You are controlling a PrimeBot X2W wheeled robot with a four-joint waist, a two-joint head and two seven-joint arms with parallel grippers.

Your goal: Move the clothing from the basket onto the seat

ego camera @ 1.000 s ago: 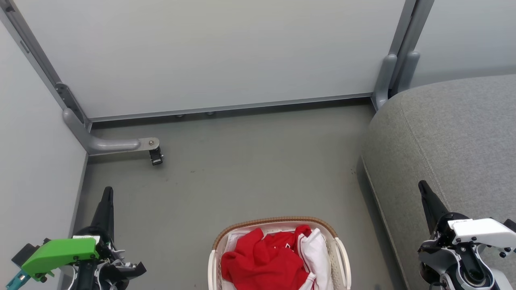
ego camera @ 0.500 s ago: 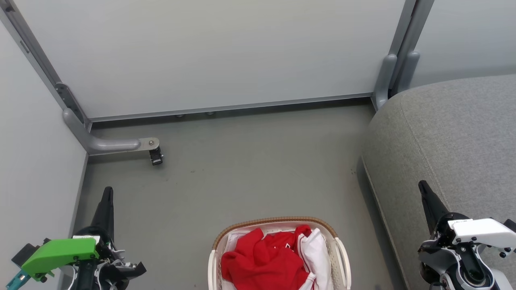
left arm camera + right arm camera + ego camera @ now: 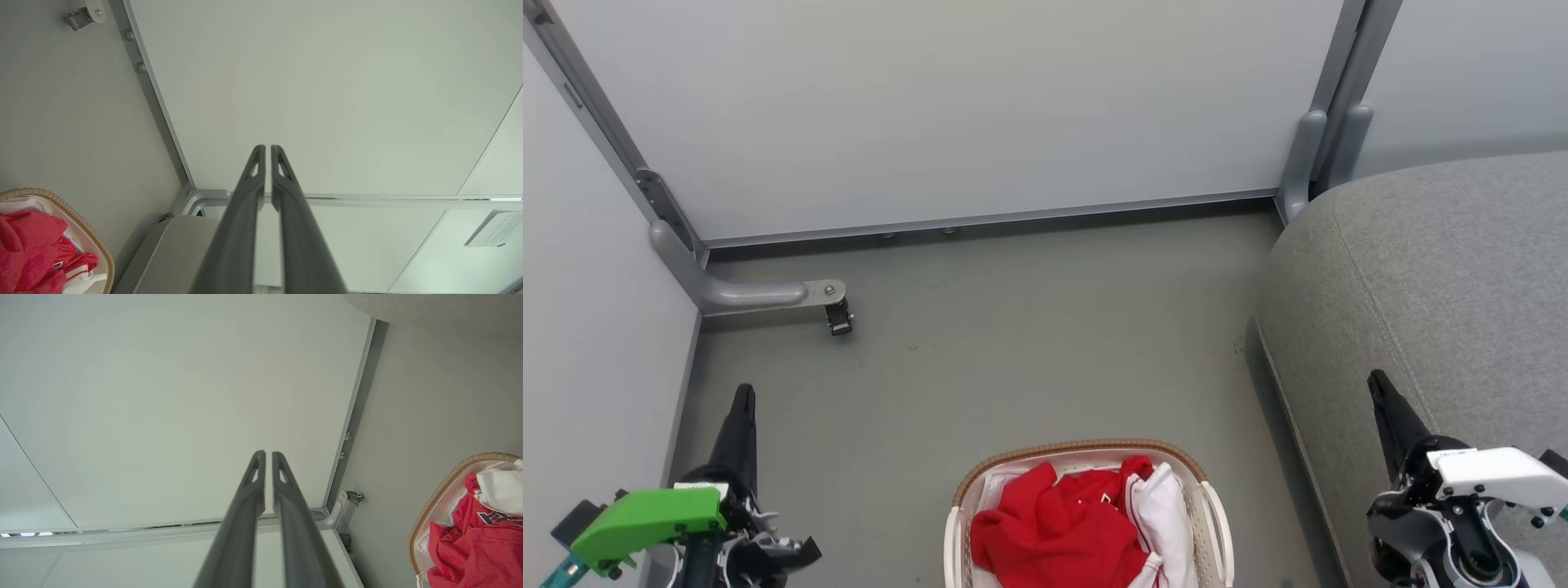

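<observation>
Red clothing [image 3: 1054, 531] in white basket [image 3: 1086, 446]

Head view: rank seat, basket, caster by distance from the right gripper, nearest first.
1. Seat, on the right, directly at the right gripper.
2. Basket, bottom centre.
3. Caster, far left.

Head camera: high up, pitched steeply down. Basket [image 3: 1086, 447] near, at bottom centre; partition panel [image 3: 947, 106] beyond it, sofa [image 3: 1445, 269] to its right. Left wrist camera: left of basket, rolled sideways, aimed at the panel. Right wrist camera: right of basket, same aim. All three share basket rim, panel, and castor foot [image 3: 838, 315] beyond the basket.
</observation>
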